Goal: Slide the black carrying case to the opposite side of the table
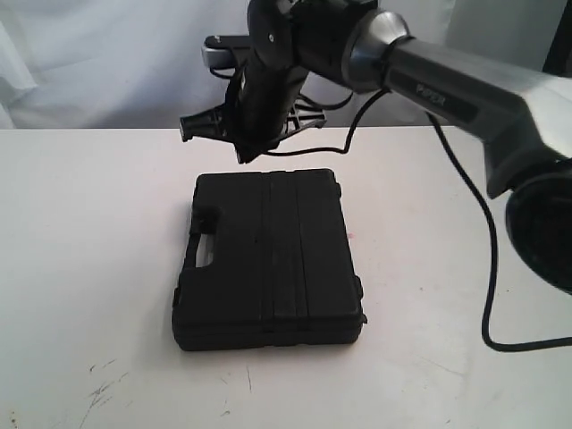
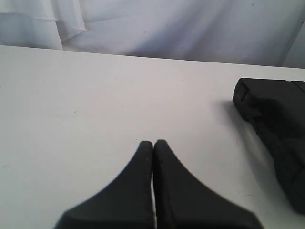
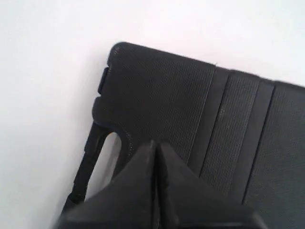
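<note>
The black carrying case (image 1: 268, 259) lies flat in the middle of the white table (image 1: 89, 223), its handle (image 1: 198, 253) facing left. My right arm reaches in from the right. Its gripper (image 1: 244, 154) hangs above the case's far edge, apart from it. In the right wrist view this gripper (image 3: 156, 143) is shut and empty, over the ribbed lid (image 3: 190, 95) near the handle (image 3: 90, 157). My left gripper (image 2: 153, 142) is shut and empty over bare table (image 2: 95, 95). The case (image 2: 279, 114) lies off to one side of it. The left arm does not show in the exterior view.
A black cable (image 1: 487, 268) trails from the right arm and loops onto the table at the right. A white curtain (image 1: 89, 63) hangs behind the far edge. Dark scuff marks (image 1: 103, 389) sit near the front left.
</note>
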